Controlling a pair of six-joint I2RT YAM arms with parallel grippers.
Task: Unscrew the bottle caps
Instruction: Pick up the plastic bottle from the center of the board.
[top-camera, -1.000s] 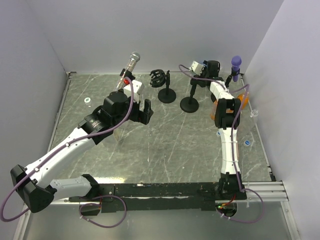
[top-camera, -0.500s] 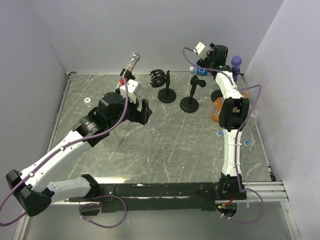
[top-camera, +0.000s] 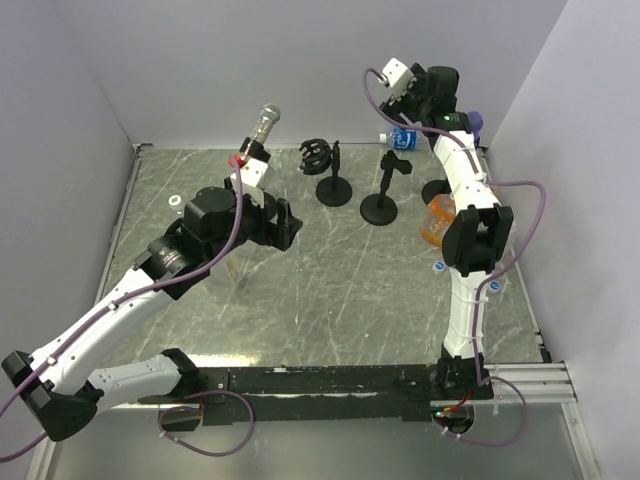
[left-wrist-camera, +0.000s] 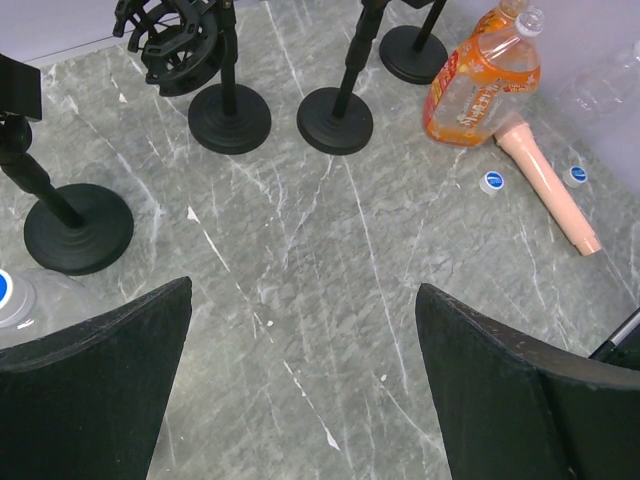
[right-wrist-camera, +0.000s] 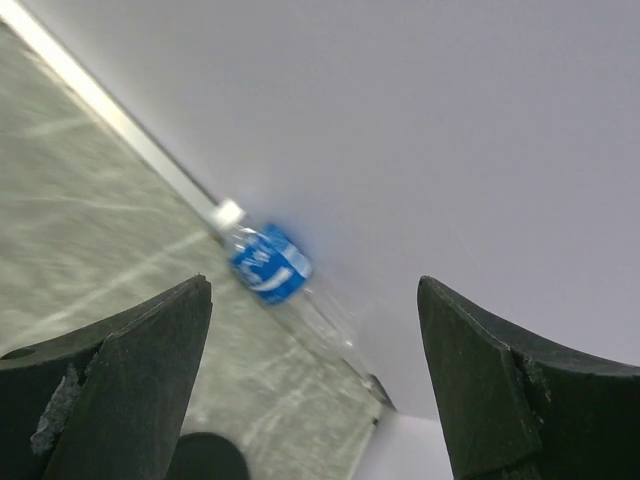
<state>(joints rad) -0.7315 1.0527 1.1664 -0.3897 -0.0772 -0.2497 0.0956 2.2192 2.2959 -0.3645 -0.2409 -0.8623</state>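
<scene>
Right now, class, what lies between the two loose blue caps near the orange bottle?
A peach-coloured handle lies between one blue cap and the other blue cap; the left wrist view shows it.

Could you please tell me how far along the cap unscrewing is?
Done: two loose blue caps lie by the orange bottle. In hand: nothing; left gripper and right gripper are open and empty. To do: the blue-labelled bottle wears its white cap.
</scene>
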